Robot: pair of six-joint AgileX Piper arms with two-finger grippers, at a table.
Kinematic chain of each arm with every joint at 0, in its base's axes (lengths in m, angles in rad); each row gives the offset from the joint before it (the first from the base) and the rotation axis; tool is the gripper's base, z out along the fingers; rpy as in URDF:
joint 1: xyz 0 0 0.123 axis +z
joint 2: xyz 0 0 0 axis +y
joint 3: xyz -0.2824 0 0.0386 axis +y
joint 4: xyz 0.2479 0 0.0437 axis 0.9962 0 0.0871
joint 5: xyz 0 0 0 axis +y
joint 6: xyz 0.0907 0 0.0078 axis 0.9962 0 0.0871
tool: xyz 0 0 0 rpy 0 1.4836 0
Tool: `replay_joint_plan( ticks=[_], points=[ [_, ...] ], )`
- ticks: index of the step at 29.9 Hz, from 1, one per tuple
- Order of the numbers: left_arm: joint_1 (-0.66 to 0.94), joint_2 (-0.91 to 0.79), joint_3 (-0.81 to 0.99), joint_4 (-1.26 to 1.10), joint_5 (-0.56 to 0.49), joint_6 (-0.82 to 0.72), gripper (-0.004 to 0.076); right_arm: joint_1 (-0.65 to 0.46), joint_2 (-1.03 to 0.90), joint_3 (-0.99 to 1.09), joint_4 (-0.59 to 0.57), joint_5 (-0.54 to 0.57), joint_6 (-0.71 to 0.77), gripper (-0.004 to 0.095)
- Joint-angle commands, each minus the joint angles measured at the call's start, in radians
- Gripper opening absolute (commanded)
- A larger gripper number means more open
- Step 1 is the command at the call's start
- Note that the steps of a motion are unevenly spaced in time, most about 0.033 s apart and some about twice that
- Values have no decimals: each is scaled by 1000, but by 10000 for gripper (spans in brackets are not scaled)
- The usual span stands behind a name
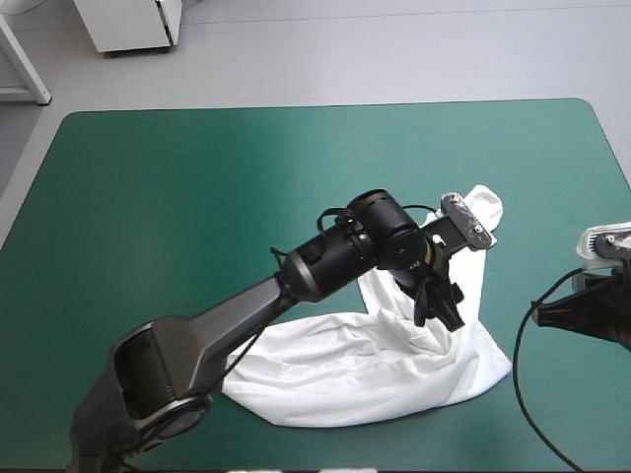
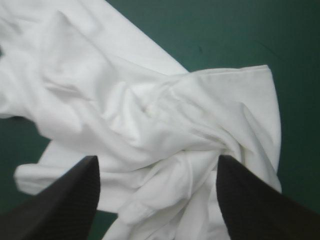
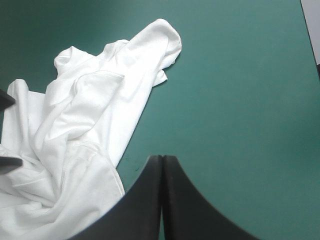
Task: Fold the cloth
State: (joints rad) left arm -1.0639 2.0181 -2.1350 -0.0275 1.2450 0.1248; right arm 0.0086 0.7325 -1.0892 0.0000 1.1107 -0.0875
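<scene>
The crumpled white T-shirt [image 1: 365, 379] lies on the teal-green desk [image 1: 177, 197], toward its near right. The left fingers [image 2: 65, 200] stand open over it. The right fingers [image 3: 161, 167] are closed on nothing, just right of it.

Our left arm [image 1: 246, 315] comes in from the near left and stretches diagonally toward the right of the middle, its grey upper link leading into a black forearm. The left wrist [image 1: 380, 232] is bent over, so that the left gripper [image 1: 437, 301] points steeply down and a little toward the near side. In the left wrist view we see its black fingers [image 2: 65, 200] standing wide apart, nothing pinched between them. Our right arm [image 1: 592, 310] shows only at the right edge, well apart from the left one. The right gripper [image 3: 161, 160] has both fingers pressed together into one pointed arch, holding nothing.
</scene>
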Motion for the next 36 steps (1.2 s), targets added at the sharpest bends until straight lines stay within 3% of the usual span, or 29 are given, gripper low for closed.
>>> replay_joint_plan(
  ticks=[1,10,16,19,24,33,36],
  points=[
    [1,-149,-16,92,43,-43,465,2,6,-29,0,-62,-9,-17],
    [97,-475,365,153,43,-108,456,2,6,-29,0,-27,-9,-17],
    [186,-672,591,210,43,-310,424,2,6,-29,0,-36,-9,-17],
    [240,-747,669,169,43,-325,420,2,6,-29,0,-30,-4,-17],
    [286,-829,823,181,43,-328,371,2,6,-29,6,-26,4,-17],
    [308,-854,1140,206,41,-393,372,2,6,-29,14,-11,29,-17],
    [363,-854,1208,188,-11,-401,372,2,6,-29,14,-7,35,-17]
  ],
)
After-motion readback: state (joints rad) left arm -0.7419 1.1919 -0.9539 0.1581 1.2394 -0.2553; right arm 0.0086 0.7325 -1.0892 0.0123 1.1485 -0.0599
